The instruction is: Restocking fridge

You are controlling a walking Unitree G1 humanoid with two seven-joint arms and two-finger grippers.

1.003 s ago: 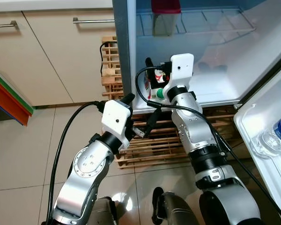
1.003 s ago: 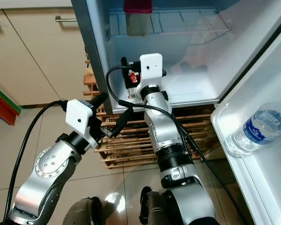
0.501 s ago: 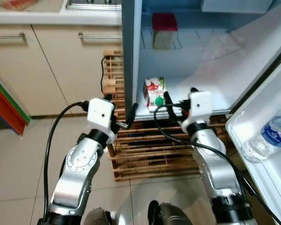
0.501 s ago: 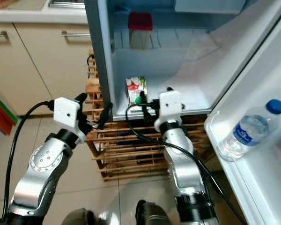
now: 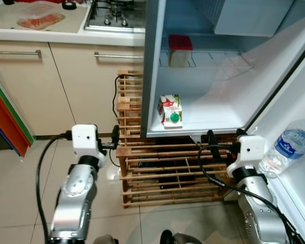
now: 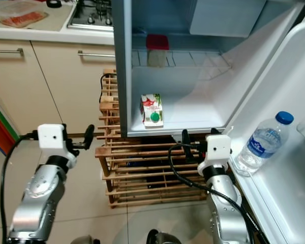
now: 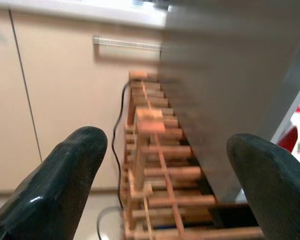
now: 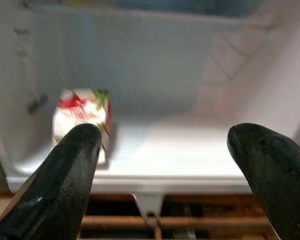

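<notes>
A small red-and-white juice carton (image 5: 170,111) with a green cap stands upright on the fridge's bottom floor, near its left wall. My right gripper (image 5: 224,138) hangs below the fridge's front lip, open and empty, well back from the carton (image 8: 81,119). My left gripper (image 5: 114,138) is open too, out to the left of the fridge by the wooden crate rack (image 5: 162,170). A clear water bottle (image 5: 285,146) with a blue cap stands in the open door's shelf on the right. A red-lidded container (image 5: 179,50) sits on the wire shelf above.
The fridge rests on a stack of wooden slatted crates (image 6: 142,173). Beige kitchen cabinets (image 5: 66,86) with bar handles line the left, with a gas hob (image 5: 117,15) on the counter. The open fridge door (image 6: 290,152) stands close on my right.
My right gripper has let go of the carton and drawn back out of the fridge, below its front lip. The camera has pulled back and up, so more of the fridge and counter shows.
</notes>
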